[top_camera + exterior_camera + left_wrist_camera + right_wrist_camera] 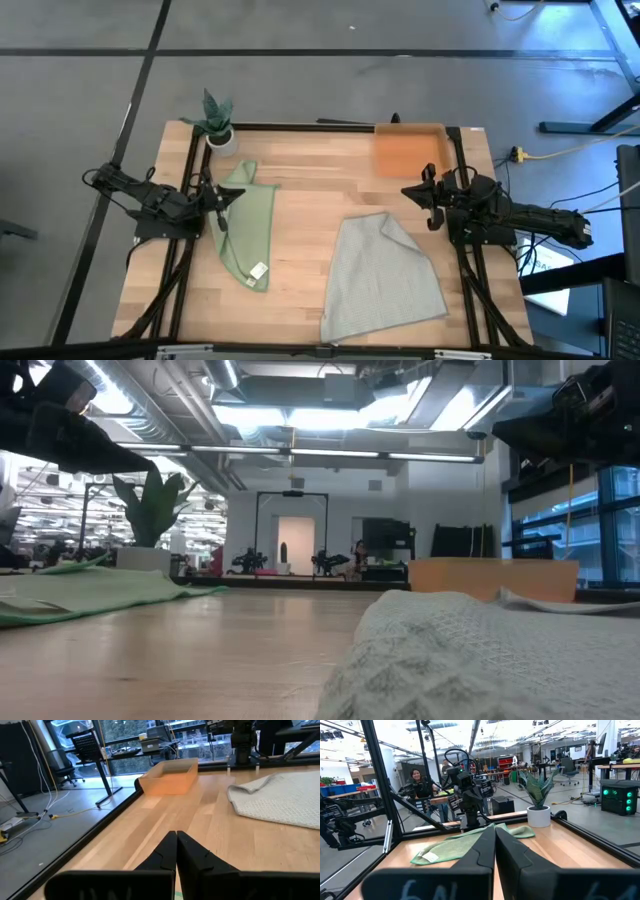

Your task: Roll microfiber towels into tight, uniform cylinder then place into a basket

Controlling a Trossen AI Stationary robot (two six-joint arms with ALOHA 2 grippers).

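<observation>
Basically nothing's rolled yet: light green microfiber towel (247,222) and larger grey microfiber towel (384,280) lie flat, shallow orange basket (408,150) looks empty. Left gripper (226,196) and right gripper (413,190) both sit pinched together, so next one needs to spread and grab a towel edge.

Right gripper (495,851): two dark fingers pressed together, tips meeting above the table.
Green towel (470,843): spread flat on the table (570,851); white tag (429,856) at its near corner.
Left arm (465,787): beyond the towel, at the far table edge.
Plant pot (539,815): white, upright, just beside the towel's end.
Person (420,782): behind the frame, in the room.
</observation>
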